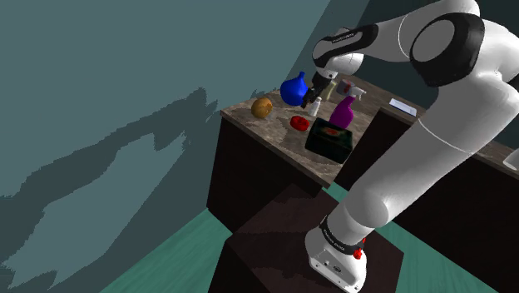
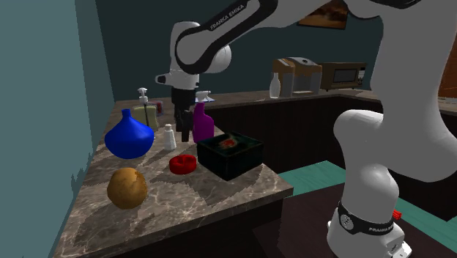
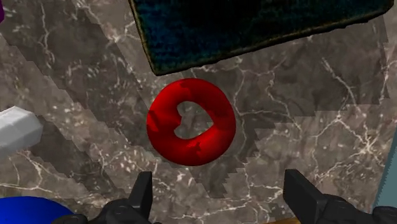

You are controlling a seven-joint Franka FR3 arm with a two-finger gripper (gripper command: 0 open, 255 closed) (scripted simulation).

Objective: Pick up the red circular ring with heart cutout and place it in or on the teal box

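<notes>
— Ring (image 3: 191, 122) first: where does it lie?

— Flat on the marbled surface (image 3: 305, 140), below the claw (image 3: 219, 188) and a little ahead of it, heart cutout facing up. The claw's fingers stand apart with nothing between them.

— And the box (image 3: 254, 25)?

— Just beyond the ring from the claw, close to it but not touching. It looks very dark, with only a faint teal cast.

— How would you take the descent?

— I'd shift the claw forward until the ring sits squarely between the fingers, then drop straight down. The ring looks wide for the opening, so I judge it safer to pinch one wall, with one finger through the heart and the other outside the rim. Go low, almost to the surface, and close gently so the rounded wall doesn't squirt out.

— Anything nearby to mind?

— The small white bottle (image 3: 16, 130) and the blue vase (image 3: 25, 213), both off to one side of the claw. A vertical approach should clear them.
</notes>
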